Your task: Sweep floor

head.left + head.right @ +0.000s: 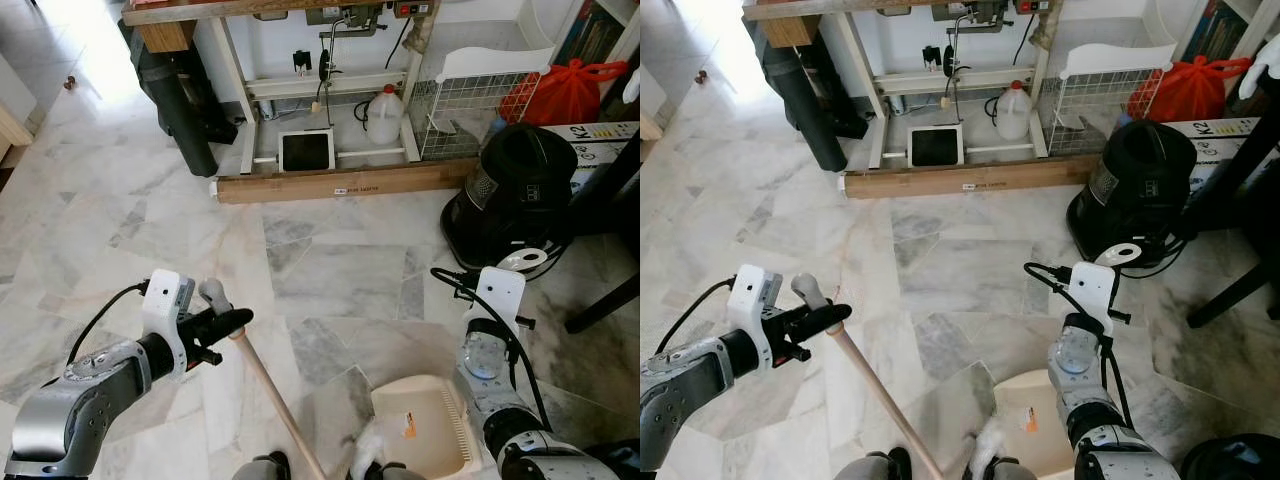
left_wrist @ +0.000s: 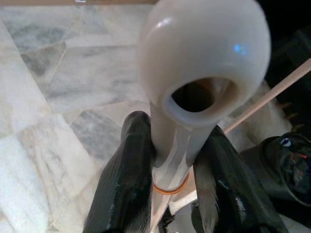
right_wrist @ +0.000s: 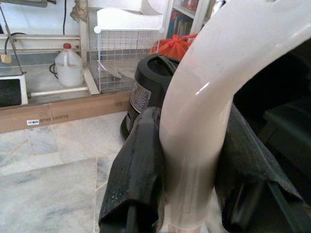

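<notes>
Broom (image 1: pixel 270 392): wooden stick with a pale plastic end cap, running from the left gripper down and toward the robot's feet; its head is hidden at the lower edge of the head views.
Left gripper (image 1: pixel 222 325): out in front on the robot's left, its two black fingers (image 2: pixel 127 179) clamped on either side of the cap's neck, just below the hanging hole.
Dustpan (image 1: pixel 425 424): cream, lying on the floor low on the robot's right, just beside the broom stick's lower part, with a small orange label inside.
Dustpan handle (image 3: pixel 194 126): pale, curved, rising between the right gripper's fingers.
Right gripper (image 3: pixel 192 160): both black fingers pressed against the sides of the dustpan handle, holding it.
Floor (image 1: pixel 330 250): pale marble tiles with grey veins.
Nearby: a black round appliance (image 1: pixel 515 195) stands ahead on the right; a long cardboard box (image 1: pixel 345 182) lies before a table frame, with a white jug (image 1: pixel 384 116) and a wire basket (image 1: pixel 470 110) behind it.
</notes>
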Motion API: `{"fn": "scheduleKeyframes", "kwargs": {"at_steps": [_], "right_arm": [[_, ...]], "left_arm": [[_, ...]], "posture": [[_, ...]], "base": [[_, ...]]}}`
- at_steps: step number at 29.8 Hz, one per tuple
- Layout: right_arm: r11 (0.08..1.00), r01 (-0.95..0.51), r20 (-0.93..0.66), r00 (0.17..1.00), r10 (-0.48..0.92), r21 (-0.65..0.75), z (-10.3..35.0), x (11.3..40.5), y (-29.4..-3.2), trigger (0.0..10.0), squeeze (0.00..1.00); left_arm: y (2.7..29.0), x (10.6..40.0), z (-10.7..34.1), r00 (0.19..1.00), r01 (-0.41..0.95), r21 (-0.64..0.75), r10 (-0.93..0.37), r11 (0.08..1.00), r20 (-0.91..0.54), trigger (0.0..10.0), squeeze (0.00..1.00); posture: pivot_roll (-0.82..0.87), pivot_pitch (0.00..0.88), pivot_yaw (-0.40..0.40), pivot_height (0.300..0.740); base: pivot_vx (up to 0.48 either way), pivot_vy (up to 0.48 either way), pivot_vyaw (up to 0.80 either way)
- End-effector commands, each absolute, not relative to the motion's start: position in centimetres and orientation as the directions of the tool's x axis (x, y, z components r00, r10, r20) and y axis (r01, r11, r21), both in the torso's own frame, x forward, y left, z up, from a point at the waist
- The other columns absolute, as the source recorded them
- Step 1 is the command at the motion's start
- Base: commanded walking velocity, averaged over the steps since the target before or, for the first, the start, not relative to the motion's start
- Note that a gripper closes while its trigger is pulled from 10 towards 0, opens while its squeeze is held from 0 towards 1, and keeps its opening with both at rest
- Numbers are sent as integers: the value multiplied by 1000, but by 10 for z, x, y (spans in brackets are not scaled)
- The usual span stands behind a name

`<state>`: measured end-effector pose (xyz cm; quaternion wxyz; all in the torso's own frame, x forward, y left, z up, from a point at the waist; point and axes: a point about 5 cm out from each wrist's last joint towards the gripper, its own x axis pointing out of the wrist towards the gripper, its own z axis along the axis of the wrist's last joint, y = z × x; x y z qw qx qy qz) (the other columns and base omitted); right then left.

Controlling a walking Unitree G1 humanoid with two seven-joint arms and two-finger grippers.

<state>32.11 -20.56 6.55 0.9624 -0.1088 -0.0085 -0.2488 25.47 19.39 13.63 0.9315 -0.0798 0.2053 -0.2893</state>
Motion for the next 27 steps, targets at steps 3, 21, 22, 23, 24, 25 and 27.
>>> {"fn": "scheduleKeyframes", "kwargs": {"at_steps": [3, 21, 22, 23, 24, 25, 27], "right_arm": [[860, 461, -20, 879, -476, -222, 48, 313, -202, 10000, 0], [909, 409, -86, 906, -415, -80, 40, 310, -181, 10000, 0], [910, 410, -100, 905, -414, -58, 38, 309, -180, 10000, 0], [911, 412, -120, 903, -413, -29, 36, 309, -179, 10000, 0], [911, 412, -130, 903, -410, -14, 35, 308, -178, 10000, 0], [912, 410, -133, 904, -407, -7, 34, 308, -177, 10000, 0], [915, 403, -140, 907, -398, 8, 34, 307, -175, 10000, 0]], "left_arm": [[183, 253, 144, 738, 519, -372, -623, 770, -260, 10000, 0], [170, 276, 148, 878, 359, -505, -468, 785, -104, 10000, 0], [171, 277, 149, 885, 351, -509, -456, 786, -94, 10000, 0], [173, 279, 151, 902, 333, -509, -425, 794, -73, 10000, 0], [176, 280, 153, 920, 313, -499, -389, 808, -53, 10000, 0], [178, 281, 154, 929, 299, -483, -366, 823, -50, 10000, 0], [181, 282, 155, 942, 280, -444, -333, 851, -43, 10000, 0]], "posture": [[213, 170, 88, 740], [187, 172, 83, 740], [184, 174, 83, 740], [181, 175, 82, 740], [180, 176, 82, 740], [179, 177, 81, 740], [178, 177, 80, 740]], "base": [[0, 0, 0], [0, 0, 0], [0, 0, 0], [0, 0, 0], [0, 0, 0], [0, 0, 0], [0, 0, 0]]}}
